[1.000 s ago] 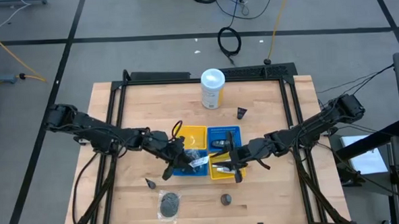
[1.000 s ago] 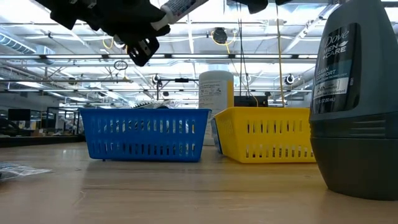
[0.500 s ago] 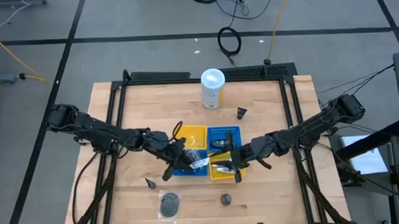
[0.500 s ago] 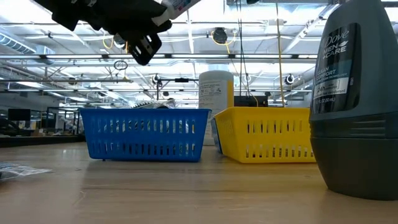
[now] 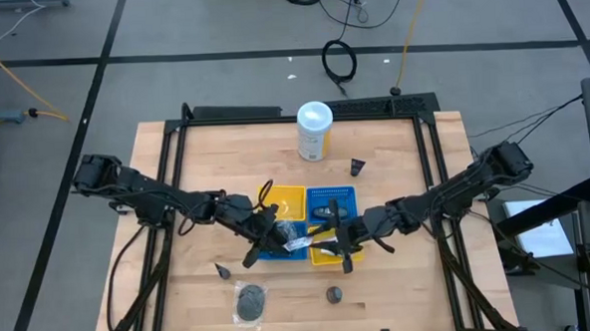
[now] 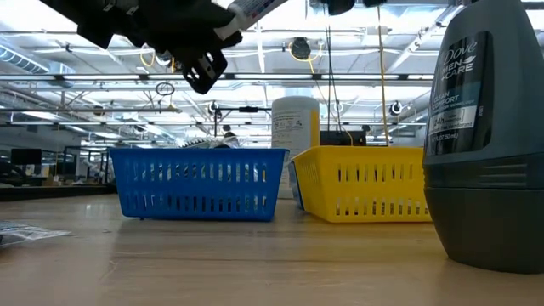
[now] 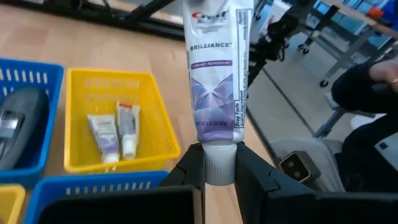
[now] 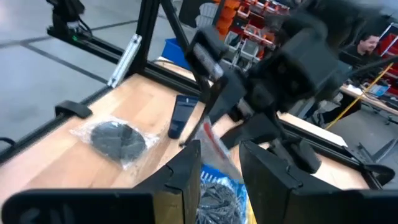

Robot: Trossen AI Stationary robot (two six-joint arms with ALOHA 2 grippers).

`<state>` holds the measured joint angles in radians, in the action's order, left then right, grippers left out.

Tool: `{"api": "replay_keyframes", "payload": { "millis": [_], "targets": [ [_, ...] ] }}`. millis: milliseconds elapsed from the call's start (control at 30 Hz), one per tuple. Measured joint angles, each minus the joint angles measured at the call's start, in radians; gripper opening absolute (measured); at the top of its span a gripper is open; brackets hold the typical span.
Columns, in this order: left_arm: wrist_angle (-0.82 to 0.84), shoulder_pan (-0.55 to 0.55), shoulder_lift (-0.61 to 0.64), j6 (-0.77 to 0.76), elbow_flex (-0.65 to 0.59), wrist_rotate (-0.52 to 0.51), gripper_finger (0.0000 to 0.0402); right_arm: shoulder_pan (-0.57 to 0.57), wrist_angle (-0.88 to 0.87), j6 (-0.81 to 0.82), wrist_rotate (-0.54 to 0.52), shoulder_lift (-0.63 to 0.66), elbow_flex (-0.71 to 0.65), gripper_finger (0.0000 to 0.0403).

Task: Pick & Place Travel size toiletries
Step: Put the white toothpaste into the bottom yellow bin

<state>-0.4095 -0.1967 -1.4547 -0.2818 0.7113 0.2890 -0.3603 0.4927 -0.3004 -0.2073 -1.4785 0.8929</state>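
Above the trays, left gripper around toothpaste tube.

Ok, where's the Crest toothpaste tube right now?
The toothpaste tube is clamped by its cap in the left gripper, held in the air over the trays near the table's middle, above the blue tray.
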Motion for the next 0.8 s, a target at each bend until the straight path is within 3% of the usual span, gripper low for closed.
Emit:
{"api": "replay_keyframes", "payload": {
  "millis": [267, 533, 800],
  "targets": [
    [-0.007, 0.000, 0.001, -0.001, 0.000, 0.008, 0.0038, 0.001, 0.020, -0.014, 0.000, -0.007, 0.000, 0.0094],
    [-0.006, 0.000, 0.001, 0.007, 0.000, 0.013, 0.0048, 0.001, 0.016, -0.012, 0.002, -0.007, 0.000, 0.0009],
    [0.000, 0.000, 0.001, 0.015, 0.000, -0.002, 0.0082, 0.001, 0.011, 0.011, 0.000, -0.008, 0.000, 0.0002]
  ]
}}
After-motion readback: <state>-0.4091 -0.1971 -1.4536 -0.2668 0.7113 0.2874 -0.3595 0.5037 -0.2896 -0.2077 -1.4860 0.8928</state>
